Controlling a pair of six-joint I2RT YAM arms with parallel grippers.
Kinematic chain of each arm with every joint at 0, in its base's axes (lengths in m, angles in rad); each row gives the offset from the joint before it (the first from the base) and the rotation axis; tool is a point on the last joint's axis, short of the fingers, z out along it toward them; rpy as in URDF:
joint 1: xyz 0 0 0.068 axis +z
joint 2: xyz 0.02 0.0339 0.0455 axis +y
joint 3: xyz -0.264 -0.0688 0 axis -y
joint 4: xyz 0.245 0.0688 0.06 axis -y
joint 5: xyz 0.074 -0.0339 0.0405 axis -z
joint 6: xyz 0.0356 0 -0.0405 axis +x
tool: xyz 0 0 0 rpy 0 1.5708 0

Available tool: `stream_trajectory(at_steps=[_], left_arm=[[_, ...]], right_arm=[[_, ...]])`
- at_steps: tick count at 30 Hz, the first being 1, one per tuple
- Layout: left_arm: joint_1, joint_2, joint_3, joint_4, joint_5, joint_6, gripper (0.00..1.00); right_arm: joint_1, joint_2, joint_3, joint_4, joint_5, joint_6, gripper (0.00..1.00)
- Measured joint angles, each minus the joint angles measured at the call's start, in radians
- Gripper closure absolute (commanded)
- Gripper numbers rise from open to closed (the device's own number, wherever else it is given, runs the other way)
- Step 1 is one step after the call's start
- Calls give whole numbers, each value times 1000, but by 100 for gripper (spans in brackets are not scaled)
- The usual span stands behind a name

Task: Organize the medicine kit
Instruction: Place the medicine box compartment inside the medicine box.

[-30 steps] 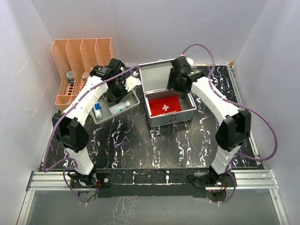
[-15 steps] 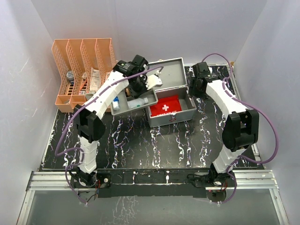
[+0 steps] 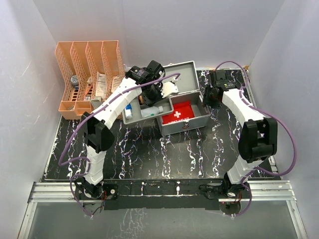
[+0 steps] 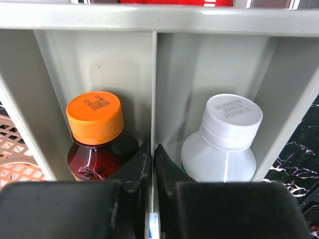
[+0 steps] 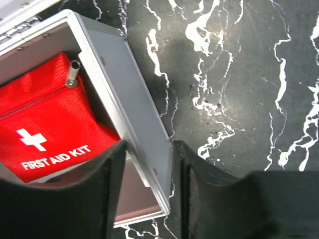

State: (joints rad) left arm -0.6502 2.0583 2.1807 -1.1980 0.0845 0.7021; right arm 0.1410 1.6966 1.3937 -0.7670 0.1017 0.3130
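Tray [image 4: 209, 55] swings in from 9 o'clock, pinched by left gripper [image 4: 152, 152]; right gripper [image 5: 149, 149] straddles medicine kit [image 3: 184, 125] wall, clamp unclear; next, seat tray inside.

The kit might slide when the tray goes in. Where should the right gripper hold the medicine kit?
Probably the medicine kit's right side wall, from above: thin and upright, its rim bare with the lid open, so the right gripper can straddle it.

I see a black, white-veined tabletop [image 3: 149, 154]. The open medicine kit [image 3: 197, 121] sits on it towards the far middle, and an orange slotted rack [image 3: 87, 59] stands at its far-left corner.
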Motion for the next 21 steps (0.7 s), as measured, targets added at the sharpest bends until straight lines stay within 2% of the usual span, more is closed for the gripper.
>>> stream_trajectory(at_steps=[5,12,21], left_arm=[[0,0,0,0,-2,-6,100],[0,0,0,0,-2,-6,100],[-2,0,0,15,-2,5,100]], right_arm=[[1,-4,-13,29,-66,-2,99],[3,-56,-71,34,-148,6,100],[2,-152,-169,24,-154,36,100]])
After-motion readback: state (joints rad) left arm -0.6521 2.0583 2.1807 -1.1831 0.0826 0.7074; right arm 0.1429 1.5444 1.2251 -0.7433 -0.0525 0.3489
